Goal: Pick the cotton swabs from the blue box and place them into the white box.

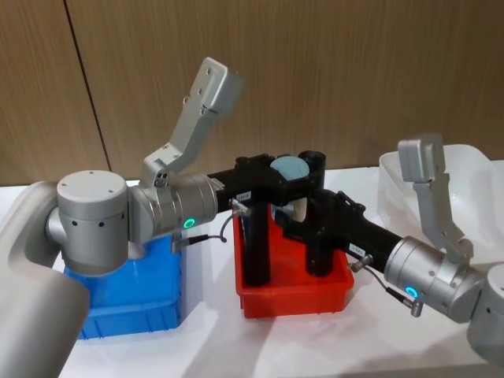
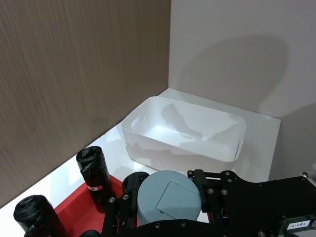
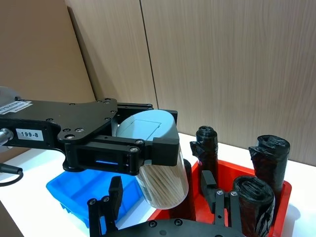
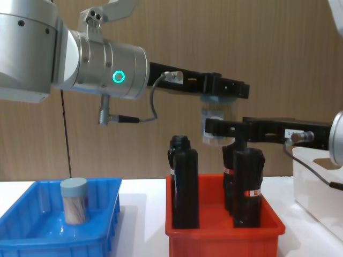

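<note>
— So, how far along is it?

— Early, I'd say. The white box (image 2: 174,148) looks bare inside from the left wrist view, so nothing has been delivered as far as I can see. One jar of cotton swabs (image 3: 155,158) is up in the air above the red bin (image 4: 225,243), between the two boxes.

— Who has it?

— The left gripper (image 1: 290,178) reaches across from the robot's left, its jaws clamped on the jar's top end, at the lid. The right gripper (image 3: 162,185) comes in lower from the other side, its jaws spread either side of the jar's bottom half. There's a gap on both sides, so it isn't gripping. To me it reads like a hand-over about to happen.

— And what's left?

— The right arm has to take the jar, carry it to the white box on the robot's right and let go. Then there's a second jar (image 4: 74,201), standing upright in the blue box (image 4: 53,247) on the robot's left.

— Anything in the way?

— The black rolls (image 4: 185,182) stand upright in the red bin right under the jar. If it slipped, it would probably land among them.

— And the surroundings?

— A plain white table (image 1: 213,331) carries all three bins in a row. Behind it is a wooden wall (image 1: 315,71) of brown panels with a dark seam. Past the white box a pale wall (image 2: 237,49) meets it at a corner.
</note>
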Available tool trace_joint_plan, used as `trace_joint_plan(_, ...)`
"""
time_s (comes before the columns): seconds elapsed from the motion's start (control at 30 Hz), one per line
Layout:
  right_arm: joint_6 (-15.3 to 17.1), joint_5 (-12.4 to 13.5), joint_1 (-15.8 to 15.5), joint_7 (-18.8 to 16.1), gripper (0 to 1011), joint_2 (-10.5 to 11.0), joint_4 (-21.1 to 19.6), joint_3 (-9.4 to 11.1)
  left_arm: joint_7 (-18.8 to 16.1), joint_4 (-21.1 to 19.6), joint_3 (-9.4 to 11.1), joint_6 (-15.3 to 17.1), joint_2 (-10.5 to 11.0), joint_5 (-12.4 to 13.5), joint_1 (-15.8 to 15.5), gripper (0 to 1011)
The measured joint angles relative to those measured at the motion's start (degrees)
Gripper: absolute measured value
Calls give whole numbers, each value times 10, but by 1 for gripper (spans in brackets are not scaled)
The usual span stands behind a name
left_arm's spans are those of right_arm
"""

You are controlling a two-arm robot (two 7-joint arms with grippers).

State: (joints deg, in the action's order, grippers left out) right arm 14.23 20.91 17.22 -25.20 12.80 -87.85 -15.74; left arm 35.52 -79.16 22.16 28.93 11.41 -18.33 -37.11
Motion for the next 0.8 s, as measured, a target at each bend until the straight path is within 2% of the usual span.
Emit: trace_joint_plan(0.8, -8, -8, 32, -5, 1002, -14, 49, -7, 0, 0, 0, 0, 0, 0, 0, 689)
